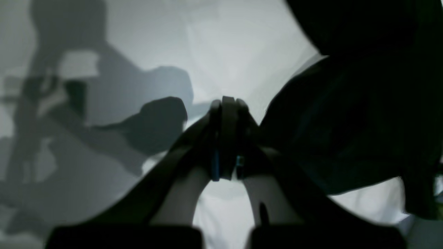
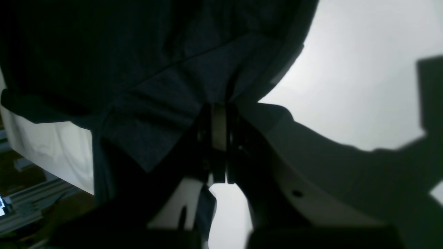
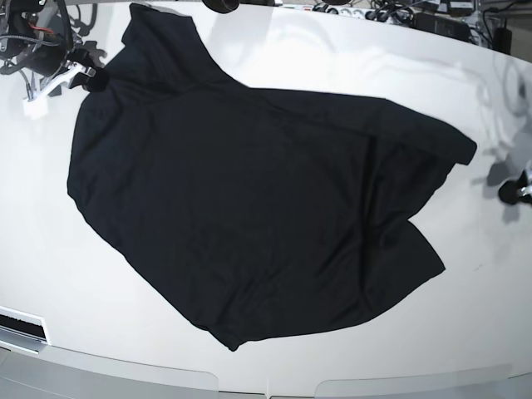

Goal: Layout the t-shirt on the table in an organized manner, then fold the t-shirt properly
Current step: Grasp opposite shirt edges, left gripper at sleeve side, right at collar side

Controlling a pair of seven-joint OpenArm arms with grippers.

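The black t-shirt (image 3: 249,208) lies spread and wrinkled over the white table (image 3: 332,58), one sleeve towards the top left and one towards the right. My right gripper (image 3: 90,81) is at the shirt's upper left edge. In the right wrist view it (image 2: 219,107) is shut on a fold of the t-shirt (image 2: 155,86). My left gripper (image 3: 509,191) is at the right side of the table, a little apart from the right sleeve. In the left wrist view it (image 1: 228,102) is shut, with no cloth seen in it, and the t-shirt (image 1: 346,121) lies just beside it.
Cables and gear (image 3: 391,12) lie along the table's far edge. The table's curved front edge (image 3: 266,386) runs along the bottom of the base view. Arm shadows (image 1: 104,121) fall on the tabletop.
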